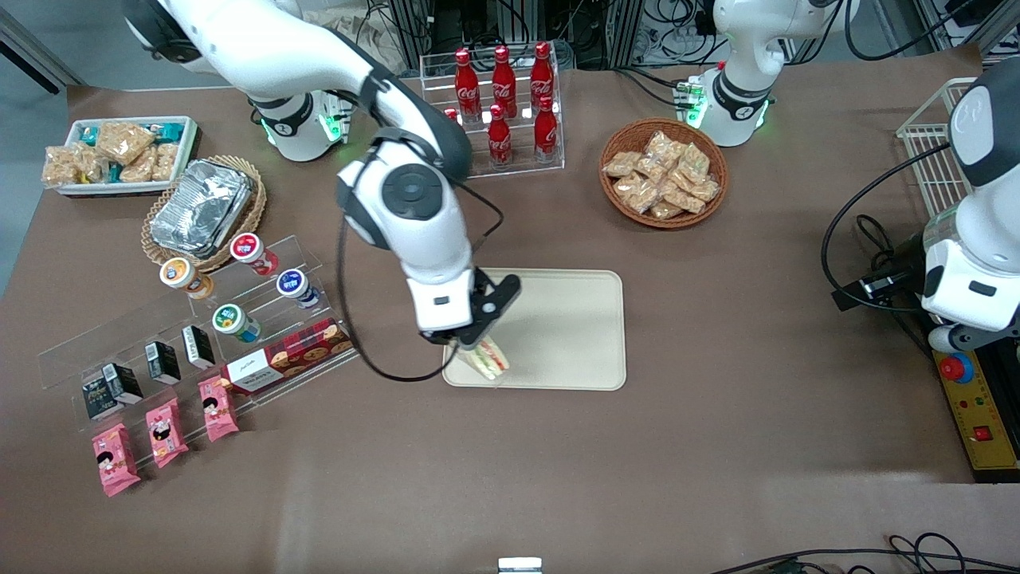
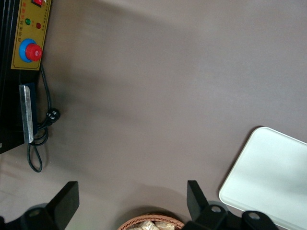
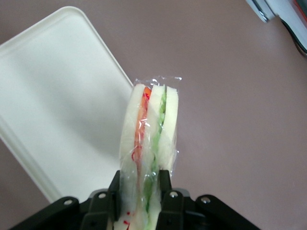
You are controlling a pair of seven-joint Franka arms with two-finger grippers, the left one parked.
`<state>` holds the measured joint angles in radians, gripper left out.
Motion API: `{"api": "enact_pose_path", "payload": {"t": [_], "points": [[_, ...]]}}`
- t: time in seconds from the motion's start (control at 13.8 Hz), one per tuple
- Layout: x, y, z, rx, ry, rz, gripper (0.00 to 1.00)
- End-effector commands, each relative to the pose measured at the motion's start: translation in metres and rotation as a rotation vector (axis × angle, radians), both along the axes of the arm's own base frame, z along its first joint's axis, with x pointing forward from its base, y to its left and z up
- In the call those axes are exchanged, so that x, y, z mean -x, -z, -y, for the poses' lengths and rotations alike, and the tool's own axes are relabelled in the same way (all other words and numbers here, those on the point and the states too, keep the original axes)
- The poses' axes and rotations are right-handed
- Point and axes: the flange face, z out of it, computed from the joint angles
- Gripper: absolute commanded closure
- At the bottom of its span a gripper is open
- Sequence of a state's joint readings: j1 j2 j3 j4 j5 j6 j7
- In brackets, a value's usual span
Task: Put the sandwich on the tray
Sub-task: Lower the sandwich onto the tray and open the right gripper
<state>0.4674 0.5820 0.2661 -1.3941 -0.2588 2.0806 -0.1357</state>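
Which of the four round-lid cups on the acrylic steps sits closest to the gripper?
The blue-lidded cup. It stands nearer the gripper, shut on the sandwich, than the red, orange and green ones.

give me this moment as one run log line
phase: carry | gripper: shut on sandwich, above tray corner nearest front camera, working arm's end | sandwich: held, not yet released

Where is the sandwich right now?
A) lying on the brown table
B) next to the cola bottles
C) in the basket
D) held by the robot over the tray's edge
D: the end effector is shut on the sandwich, at the edge of the tray.
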Motion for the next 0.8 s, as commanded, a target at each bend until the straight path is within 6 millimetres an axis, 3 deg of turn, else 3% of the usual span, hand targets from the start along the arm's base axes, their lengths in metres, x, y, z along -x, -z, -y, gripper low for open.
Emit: {"api": "enact_pose_path", "payload": {"t": [0.0, 0.14, 0.36, 0.72], "points": [[0.009, 0.038, -0.034, 0.005, -0.101, 0.051, 0.66], [0.022, 0.068, -0.056, 0.038, -0.172, 0.083, 0.66], [0.022, 0.102, -0.064, 0.044, -0.238, 0.123, 0.66], [0.023, 0.129, -0.064, 0.116, -0.381, 0.141, 0.64]]}}
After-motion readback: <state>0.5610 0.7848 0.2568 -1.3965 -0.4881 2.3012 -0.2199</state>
